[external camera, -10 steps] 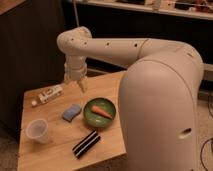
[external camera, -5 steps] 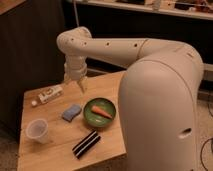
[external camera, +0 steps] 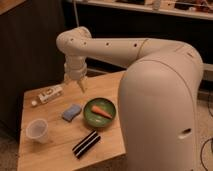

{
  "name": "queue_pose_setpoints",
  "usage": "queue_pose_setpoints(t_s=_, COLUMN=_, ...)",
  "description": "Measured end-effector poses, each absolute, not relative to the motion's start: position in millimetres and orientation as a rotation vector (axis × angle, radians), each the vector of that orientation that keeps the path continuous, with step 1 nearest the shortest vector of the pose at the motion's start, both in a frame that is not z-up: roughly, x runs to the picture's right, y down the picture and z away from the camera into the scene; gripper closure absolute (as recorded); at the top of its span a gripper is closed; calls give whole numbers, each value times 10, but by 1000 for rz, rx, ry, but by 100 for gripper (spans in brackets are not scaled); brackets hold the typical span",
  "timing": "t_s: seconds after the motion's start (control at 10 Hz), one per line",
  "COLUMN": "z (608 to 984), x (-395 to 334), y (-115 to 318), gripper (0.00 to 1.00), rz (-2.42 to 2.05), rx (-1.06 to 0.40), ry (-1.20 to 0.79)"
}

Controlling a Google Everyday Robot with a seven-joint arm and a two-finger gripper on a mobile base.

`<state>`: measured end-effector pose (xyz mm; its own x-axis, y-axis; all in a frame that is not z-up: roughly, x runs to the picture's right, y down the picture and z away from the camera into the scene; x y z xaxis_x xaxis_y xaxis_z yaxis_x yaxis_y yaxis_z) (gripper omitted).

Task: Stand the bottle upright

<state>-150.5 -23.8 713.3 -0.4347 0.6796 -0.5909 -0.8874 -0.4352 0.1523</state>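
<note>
Lying on its side at the table's (external camera: 50, 159) far left, one bottle (external camera: 50, 93) is resting behind one translucent cup (external camera: 37, 130). The gripper (external camera: 75, 85) is hovering just right of the bottle, fingers apart, empty. One blue sponge (external camera: 71, 112), one striped bar (external camera: 86, 144) and one green bowl (external camera: 89, 116) holding one carrot (external camera: 101, 111) are sitting rightward.

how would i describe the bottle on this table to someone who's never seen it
Start at the wooden table and go to its far left corner, left of where the gripper hangs. The bottle lies there on its side, beyond the blue sponge and clear cup. It alone is whitish with a white cap and a dark and reddish label.
</note>
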Motion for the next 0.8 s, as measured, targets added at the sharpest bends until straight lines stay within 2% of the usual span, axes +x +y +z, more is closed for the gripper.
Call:
queue_pose_setpoints(t_s=0.3, z=7174, x=-1608, y=-330, gripper=35, rz=1777, rx=-500, ry=425)
queue_pose_setpoints(t_s=0.8, z=7235, x=-1528, y=-402, gripper=35, rz=1322, rx=-625, ry=289)
